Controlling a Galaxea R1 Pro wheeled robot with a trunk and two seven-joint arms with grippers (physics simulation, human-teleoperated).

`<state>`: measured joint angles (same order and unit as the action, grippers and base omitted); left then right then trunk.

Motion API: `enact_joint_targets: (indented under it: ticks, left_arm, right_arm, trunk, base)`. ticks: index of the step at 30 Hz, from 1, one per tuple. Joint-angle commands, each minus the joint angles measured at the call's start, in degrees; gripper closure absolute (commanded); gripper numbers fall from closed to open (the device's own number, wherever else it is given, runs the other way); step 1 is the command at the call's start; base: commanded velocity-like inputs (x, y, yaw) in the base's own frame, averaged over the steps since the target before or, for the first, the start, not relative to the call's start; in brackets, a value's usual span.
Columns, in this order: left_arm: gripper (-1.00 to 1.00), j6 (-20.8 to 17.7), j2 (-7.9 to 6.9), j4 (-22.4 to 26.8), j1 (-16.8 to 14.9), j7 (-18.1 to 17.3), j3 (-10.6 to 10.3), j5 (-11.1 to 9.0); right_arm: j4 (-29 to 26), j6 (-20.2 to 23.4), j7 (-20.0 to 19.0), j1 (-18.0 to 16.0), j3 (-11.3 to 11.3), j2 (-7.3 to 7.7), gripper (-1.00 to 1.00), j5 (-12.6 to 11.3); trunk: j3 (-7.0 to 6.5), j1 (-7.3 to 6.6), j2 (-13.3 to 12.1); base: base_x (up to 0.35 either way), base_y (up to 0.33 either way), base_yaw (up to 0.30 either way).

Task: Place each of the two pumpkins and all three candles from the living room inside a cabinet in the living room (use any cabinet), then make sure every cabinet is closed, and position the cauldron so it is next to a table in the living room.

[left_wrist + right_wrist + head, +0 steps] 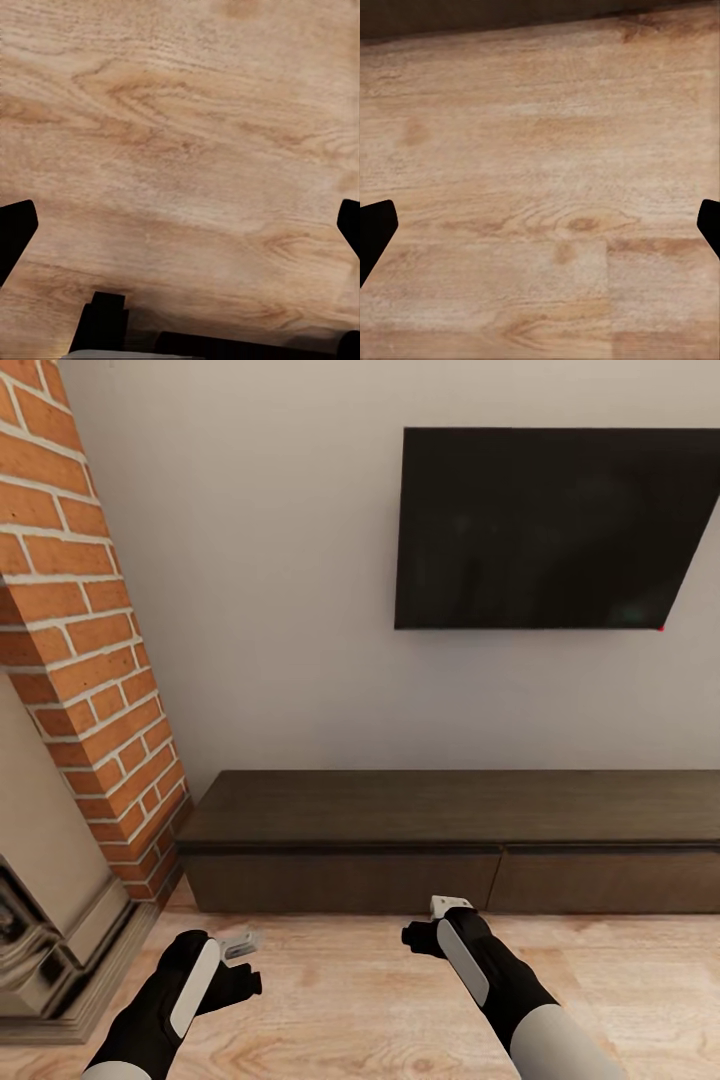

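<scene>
The long low dark-brown cabinet (450, 840) stands against the white wall ahead, and both of its visible drawer fronts are shut flush. My left gripper (238, 948) hovers over the wooden floor a short way in front of the cabinet's left end. My right gripper (448, 912) hangs close to the seam between the two drawer fronts. In the wrist views, the left gripper (180, 225) and the right gripper (540, 229) are both open, with bare floor between the dark fingertips (15, 232). The pumpkins, candles, cauldron and table are out of view.
A red brick chimney column (90, 660) and a pale fireplace surround (50, 900) stand at the left, close to my left arm. A black TV (550, 530) hangs on the wall above the cabinet. Light wooden floor (340, 1000) spreads between me and the cabinet.
</scene>
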<state>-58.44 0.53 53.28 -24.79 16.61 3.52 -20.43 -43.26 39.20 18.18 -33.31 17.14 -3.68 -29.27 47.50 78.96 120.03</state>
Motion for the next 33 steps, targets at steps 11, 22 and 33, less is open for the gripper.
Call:
enact_joint_targets:
  ticks: [11, 22, 33]
  left_arm:
    - [-1.00, 0.02, -0.16, -0.10, 0.00, 0.00, 0.17, -0.12]
    - [-1.00, 0.08, -0.18, -0.86, 0.00, 0.00, 0.17, -0.13]
    - [-1.00, 0.06, -0.18, -0.90, 0.00, -0.05, 0.24, -0.13]
  right_arm:
    - [-0.07, -0.09, -0.07, 0.01, 0.00, 0.08, -1.00, 0.00]
    - [-0.02, -0.09, -0.07, 0.00, -0.09, 0.08, -1.00, 0.00]
    - [0.14, -0.09, -0.15, 0.00, -0.09, 0.06, -1.00, -0.02]
  trunk:
    - [-1.80, -2.42, -4.43]
    - [-3.77, -4.84, -8.84]
    - [-5.74, -7.25, -13.25]
  base:
    - [0.000, 0.000, 0.000]
    - [0.000, 0.000, 0.000]
    - [0.000, 0.000, 0.000]
